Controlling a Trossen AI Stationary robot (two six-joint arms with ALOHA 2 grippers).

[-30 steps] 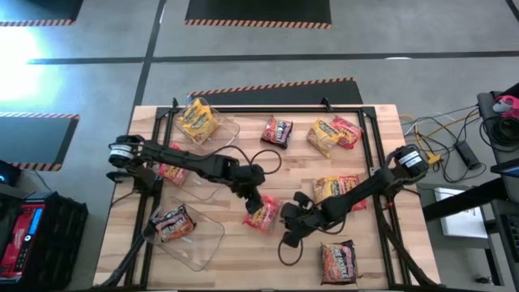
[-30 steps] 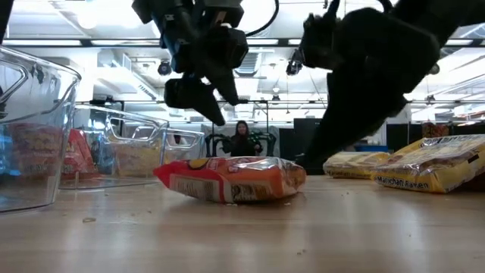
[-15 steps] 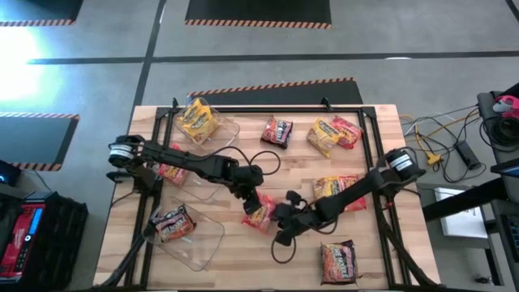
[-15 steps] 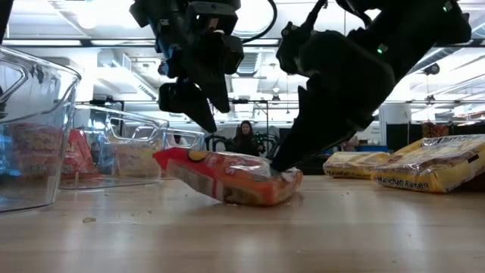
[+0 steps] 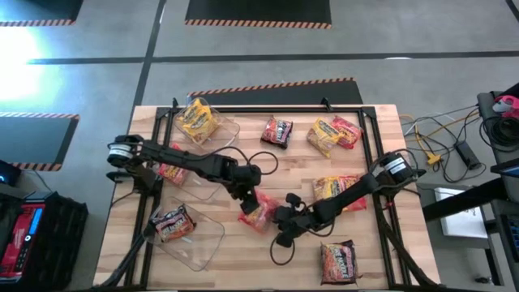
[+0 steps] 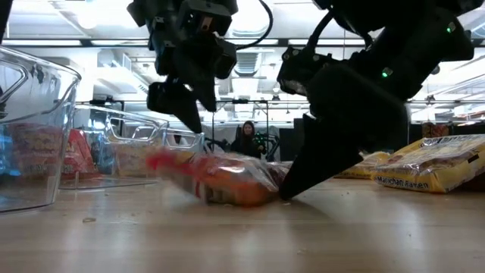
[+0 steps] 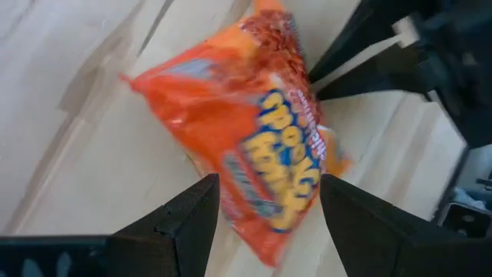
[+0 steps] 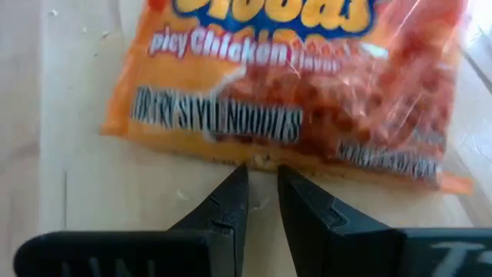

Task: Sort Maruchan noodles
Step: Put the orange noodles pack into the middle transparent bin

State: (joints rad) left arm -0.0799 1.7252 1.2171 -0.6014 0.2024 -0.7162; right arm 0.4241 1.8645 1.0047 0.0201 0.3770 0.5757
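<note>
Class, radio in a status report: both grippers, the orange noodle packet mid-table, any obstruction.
Left gripper open, hovering above the orange packet. Right gripper nearly shut, fingers' tips at the packet's edge, nudging it. Packet flat on table. No obstruction seen.

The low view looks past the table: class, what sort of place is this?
Probably a robotics lab or workshop. A wooden table stands on a grey floor with striped hazard tape, ceiling strip lights run far back, and a person sits among equipment.

So the right gripper (image 5: 280,217) slid in from the side and shoved its nearly closed tips against the orange noodle packet (image 5: 258,212). The packet got nudged toward the left gripper (image 5: 247,197), which shifted a bit over it, fingers spread.
</note>
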